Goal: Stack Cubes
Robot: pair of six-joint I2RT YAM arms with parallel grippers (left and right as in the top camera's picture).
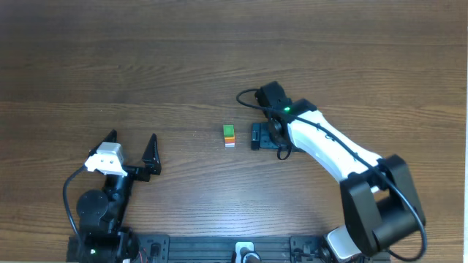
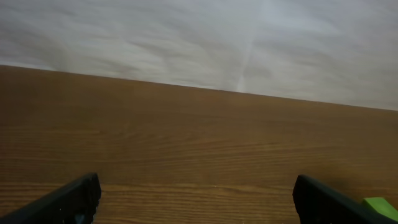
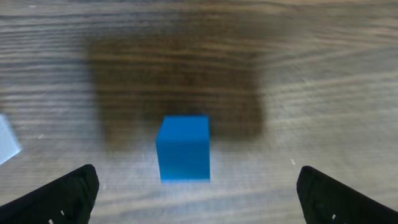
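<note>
L gripper (image 1: 132, 137) sat raised near its own base, arm folded, jaws spread wide. R arm stretched fwd, wrist tipped down, R gripper (image 1: 257, 136) jaws wide apart too.

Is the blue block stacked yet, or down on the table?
On the table: the blue cube rests directly on it, alone, with the right gripper open over it.

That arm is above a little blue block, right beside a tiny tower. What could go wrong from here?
1. The cube stack stands close beside the open right gripper; a finger might knock it while grasping the blue cube.
2. The stack is narrow and appears already several cubes high, so adding the blue cube could topple it.
</note>
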